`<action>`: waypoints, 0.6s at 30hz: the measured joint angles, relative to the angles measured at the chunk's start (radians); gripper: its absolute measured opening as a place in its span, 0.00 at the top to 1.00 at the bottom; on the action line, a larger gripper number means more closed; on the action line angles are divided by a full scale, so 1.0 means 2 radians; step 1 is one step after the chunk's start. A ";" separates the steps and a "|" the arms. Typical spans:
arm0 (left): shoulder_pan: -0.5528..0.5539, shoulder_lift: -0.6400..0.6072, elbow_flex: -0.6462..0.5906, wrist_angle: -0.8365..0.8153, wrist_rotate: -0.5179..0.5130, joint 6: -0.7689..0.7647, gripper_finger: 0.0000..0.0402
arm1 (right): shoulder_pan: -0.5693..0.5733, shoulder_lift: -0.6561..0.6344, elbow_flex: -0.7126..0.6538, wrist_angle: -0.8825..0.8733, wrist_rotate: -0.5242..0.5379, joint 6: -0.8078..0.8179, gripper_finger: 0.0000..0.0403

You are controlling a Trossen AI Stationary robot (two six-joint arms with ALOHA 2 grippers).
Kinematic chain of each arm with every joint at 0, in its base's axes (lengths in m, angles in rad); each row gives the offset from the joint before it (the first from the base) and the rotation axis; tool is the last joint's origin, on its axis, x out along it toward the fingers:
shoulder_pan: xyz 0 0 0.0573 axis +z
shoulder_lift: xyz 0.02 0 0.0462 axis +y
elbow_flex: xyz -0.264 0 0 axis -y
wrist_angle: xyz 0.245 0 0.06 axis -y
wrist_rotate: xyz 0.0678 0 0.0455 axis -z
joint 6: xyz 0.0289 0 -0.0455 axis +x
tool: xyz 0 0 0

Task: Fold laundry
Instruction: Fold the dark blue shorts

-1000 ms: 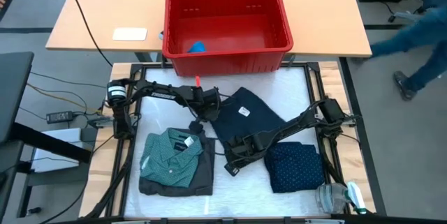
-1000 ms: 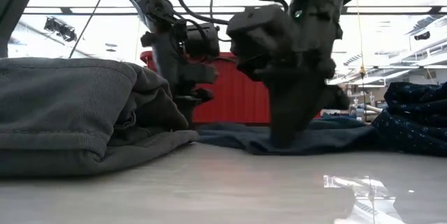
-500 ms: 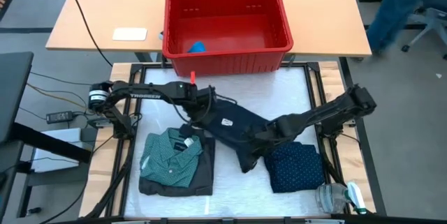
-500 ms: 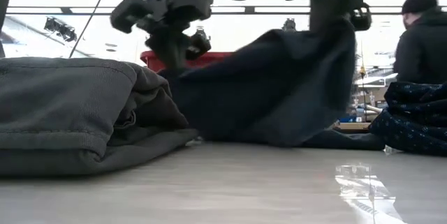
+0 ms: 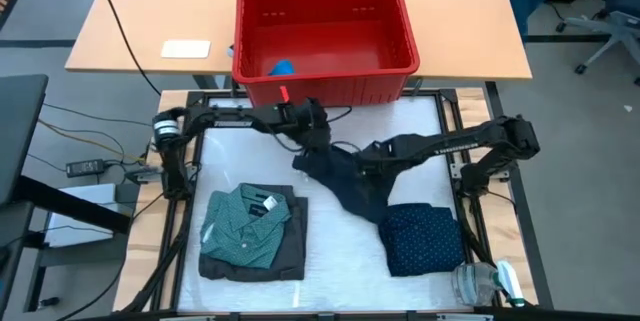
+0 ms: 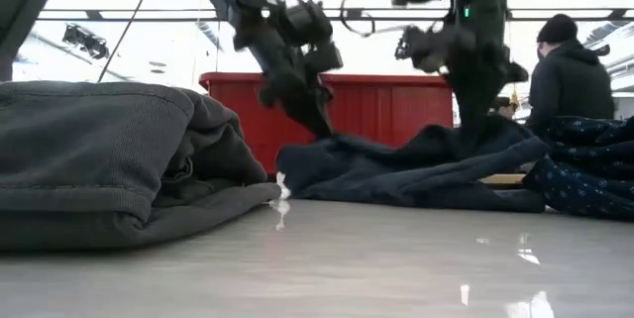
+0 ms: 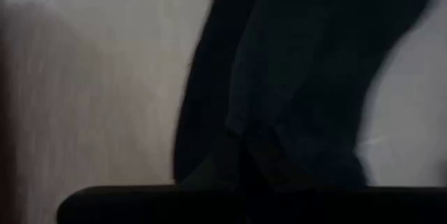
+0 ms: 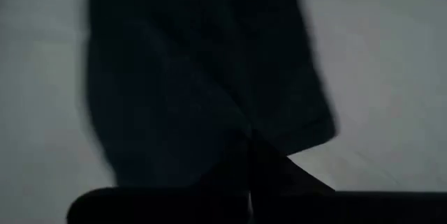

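From above, the left gripper and right gripper each pinch the plain dark garment mid-table, between the teal shirt and navy dotted piece; the low view shows a person beyond the red basket.

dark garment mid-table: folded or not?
Not folded: the dark garment lies bunched, pinched by the left claw and right claw.

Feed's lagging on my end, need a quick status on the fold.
Left tool and right tool both shut on the plain dark garment, bunched mid-table. Teal shirt and navy dotted piece already folded. Nothing blocking.
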 joint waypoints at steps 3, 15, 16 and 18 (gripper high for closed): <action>0.012 0.022 0.000 0.004 -0.009 -0.005 0.94 | -0.035 0.000 -0.031 -0.008 -0.012 0.024 0.94; 0.039 -0.030 0.000 -0.019 -0.016 -0.081 0.70 | -0.049 -0.010 -0.027 0.017 -0.075 0.055 0.62; 0.039 -0.040 0.000 -0.018 -0.016 -0.090 0.69 | -0.043 -0.011 -0.022 0.033 -0.066 0.055 0.61; 0.037 -0.059 0.000 -0.016 -0.016 -0.104 0.69 | -0.031 -0.011 -0.018 0.083 -0.060 0.053 0.61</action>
